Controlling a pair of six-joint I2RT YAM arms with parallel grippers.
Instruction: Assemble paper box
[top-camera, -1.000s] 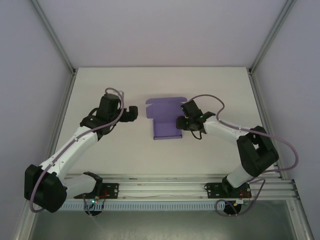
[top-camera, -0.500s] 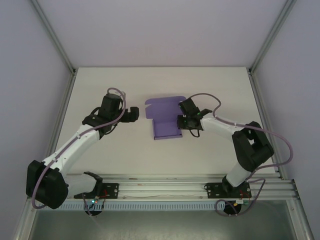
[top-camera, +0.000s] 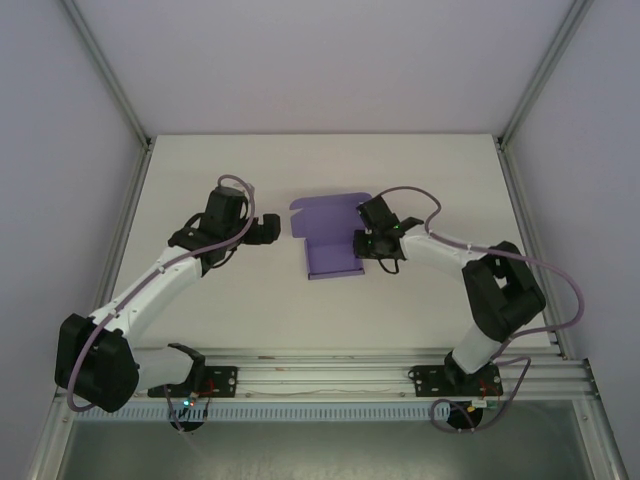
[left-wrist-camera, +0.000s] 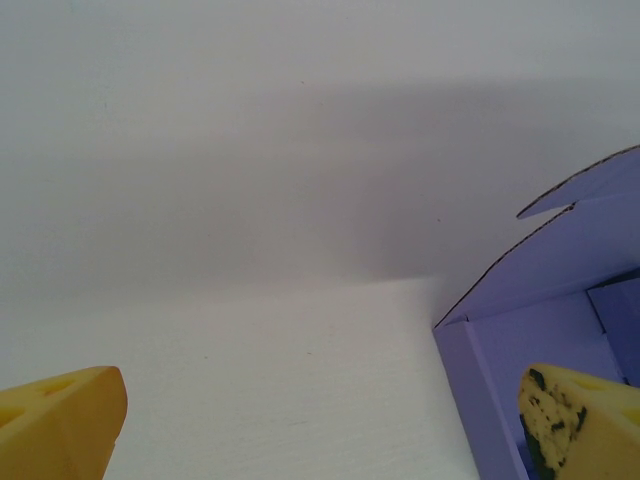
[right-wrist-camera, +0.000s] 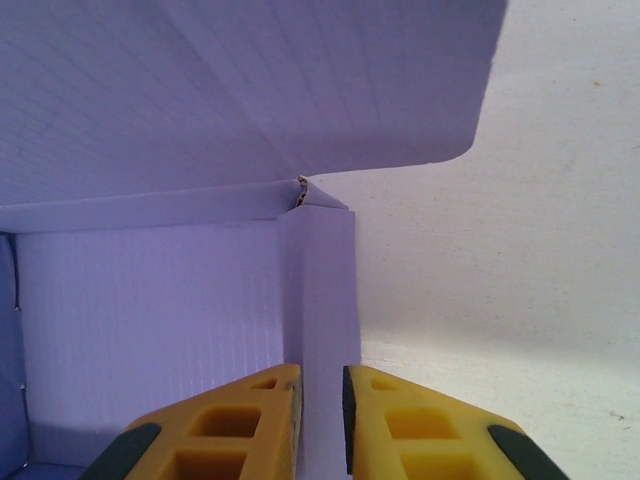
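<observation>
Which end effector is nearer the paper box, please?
Right. The right end effector grips the right wall of the paper box; the left end effector hangs open off its left side.

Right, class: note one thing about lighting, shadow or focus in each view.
Top external: soft even light, no glare on the table. Left wrist: a broad dim band crosses the white background. Right wrist: a flap of the paper box shades the table; card texture sharp.

Counter (top-camera: 430, 170) lies bare around the box (top-camera: 330, 256) except at its right wall, pinched by the right tool (top-camera: 363, 244); left tool (top-camera: 270, 228) hangs near its left side.
</observation>
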